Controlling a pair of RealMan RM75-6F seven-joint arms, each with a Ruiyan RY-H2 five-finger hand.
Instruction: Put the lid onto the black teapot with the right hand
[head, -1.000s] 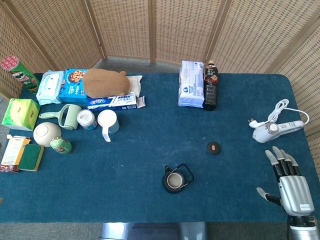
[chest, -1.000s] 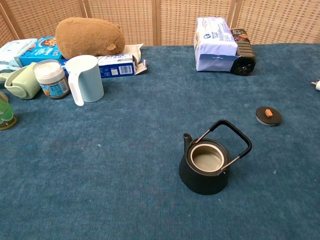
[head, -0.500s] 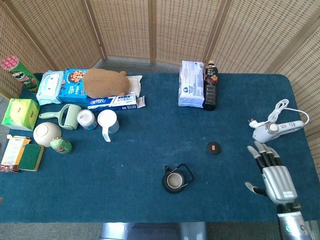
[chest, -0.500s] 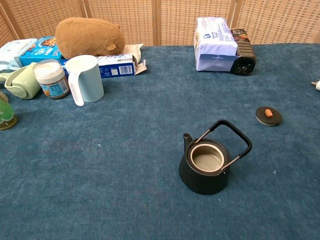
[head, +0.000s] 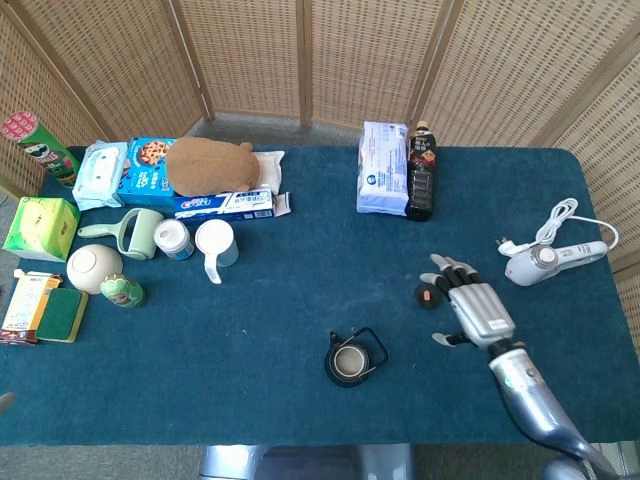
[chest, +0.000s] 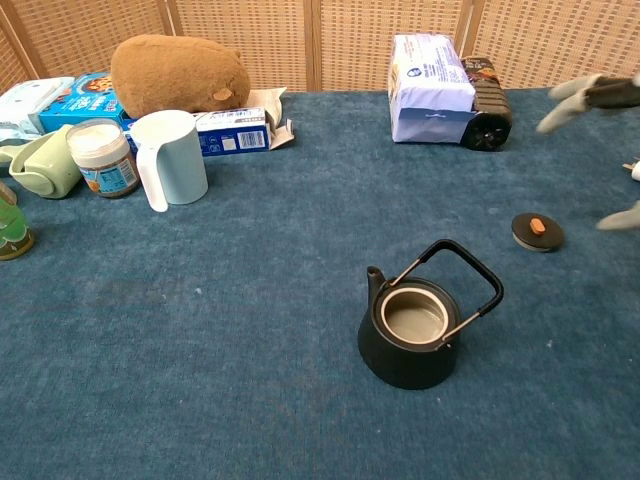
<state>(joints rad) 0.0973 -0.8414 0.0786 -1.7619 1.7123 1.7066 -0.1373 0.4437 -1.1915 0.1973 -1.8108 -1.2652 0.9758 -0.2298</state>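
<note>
A small black lid (chest: 537, 231) with an orange knob lies flat on the blue surface (chest: 250, 300), right of the open black teapot (chest: 415, 335). It is judged light, rigid, best pinched by the knob. The right hand (head: 475, 305), fingers spread and empty, hovers beside it.

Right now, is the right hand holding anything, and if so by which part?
Nothing is held. The right hand has its fingers spread beside the lid, which lies on the table apart from the black teapot.
</note>
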